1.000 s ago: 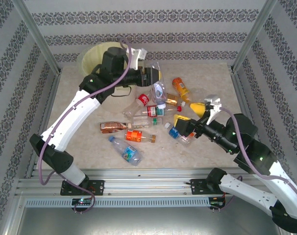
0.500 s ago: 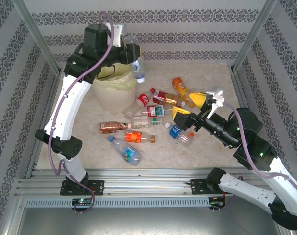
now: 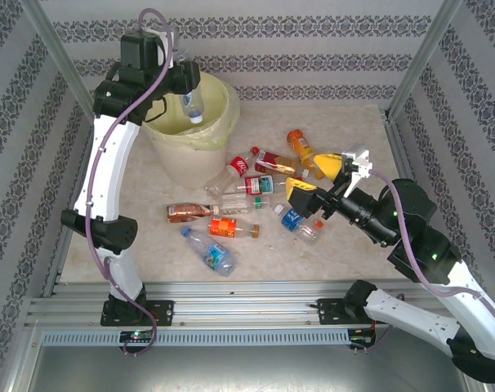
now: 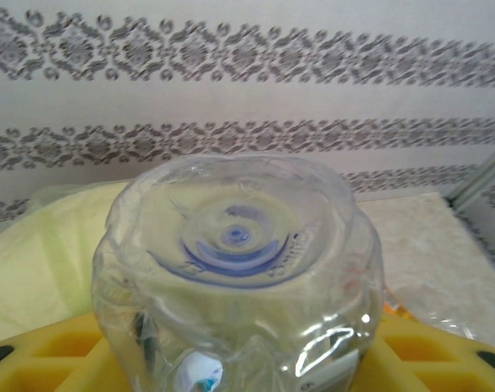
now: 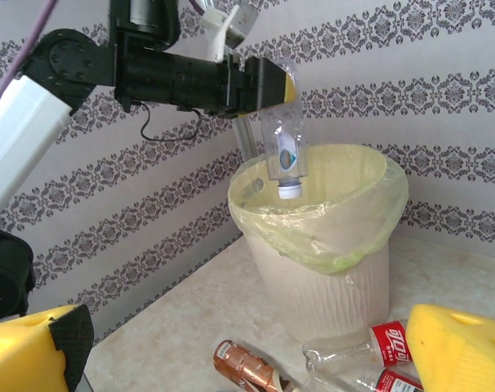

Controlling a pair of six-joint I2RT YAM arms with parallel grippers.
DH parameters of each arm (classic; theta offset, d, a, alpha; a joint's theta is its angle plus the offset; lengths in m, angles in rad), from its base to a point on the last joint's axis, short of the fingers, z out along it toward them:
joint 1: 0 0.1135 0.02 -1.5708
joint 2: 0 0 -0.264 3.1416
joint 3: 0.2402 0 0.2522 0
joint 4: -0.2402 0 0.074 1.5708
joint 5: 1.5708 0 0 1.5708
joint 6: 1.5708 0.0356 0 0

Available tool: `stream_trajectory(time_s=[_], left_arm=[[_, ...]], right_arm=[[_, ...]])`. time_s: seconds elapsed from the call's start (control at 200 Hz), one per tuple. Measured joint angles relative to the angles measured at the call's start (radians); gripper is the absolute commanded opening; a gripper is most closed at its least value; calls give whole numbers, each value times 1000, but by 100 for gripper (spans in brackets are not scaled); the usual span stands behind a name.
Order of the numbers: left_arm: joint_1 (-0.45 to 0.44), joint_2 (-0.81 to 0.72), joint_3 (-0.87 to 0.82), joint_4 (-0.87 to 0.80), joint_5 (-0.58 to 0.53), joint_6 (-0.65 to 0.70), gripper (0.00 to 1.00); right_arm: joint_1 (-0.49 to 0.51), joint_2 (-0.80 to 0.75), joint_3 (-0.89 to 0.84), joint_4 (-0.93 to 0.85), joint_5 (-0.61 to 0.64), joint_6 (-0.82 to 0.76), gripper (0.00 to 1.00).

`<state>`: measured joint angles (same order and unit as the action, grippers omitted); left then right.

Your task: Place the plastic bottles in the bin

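At the far-left corner of the desk point(image 3: 362, 131), the left claw point(image 3: 185, 82) is clenched on a clear bottle point(image 3: 192, 104). It grasps the bottle near the base, so the cap hangs straight down over the open mouth of the bin point(image 3: 182, 159). Held this way, the bottle should fall inside the yellow liner point(image 3: 223, 110) once let go. The cap sits at about rim level, apart from the liner. The right claw point(image 3: 315, 178) stands released, wide and empty, above the right side of the remaining bottles point(image 3: 231, 227). These lie scattered on their sides mid-desk, some touching. A red-labelled bottle point(image 3: 241, 168) lies just beside the bin wall. Nothing appears to obstruct the drop path.
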<state>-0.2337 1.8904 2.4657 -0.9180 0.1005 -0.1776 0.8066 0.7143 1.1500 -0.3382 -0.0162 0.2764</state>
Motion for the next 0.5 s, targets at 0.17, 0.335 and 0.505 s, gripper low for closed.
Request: stream_trajectory(time_s=[0.17, 0.335, 0.505], left_arm=[[14, 63, -1, -21, -65, 31, 56], [24, 109, -1, -48, -109, 34, 55], [37, 137, -6, -84, -153, 16, 55]], right_arm=[[0, 0, 0, -8, 0, 0, 98], [0, 0, 0, -19, 0, 1, 98], [0, 0, 0, -34, 0, 4, 98]])
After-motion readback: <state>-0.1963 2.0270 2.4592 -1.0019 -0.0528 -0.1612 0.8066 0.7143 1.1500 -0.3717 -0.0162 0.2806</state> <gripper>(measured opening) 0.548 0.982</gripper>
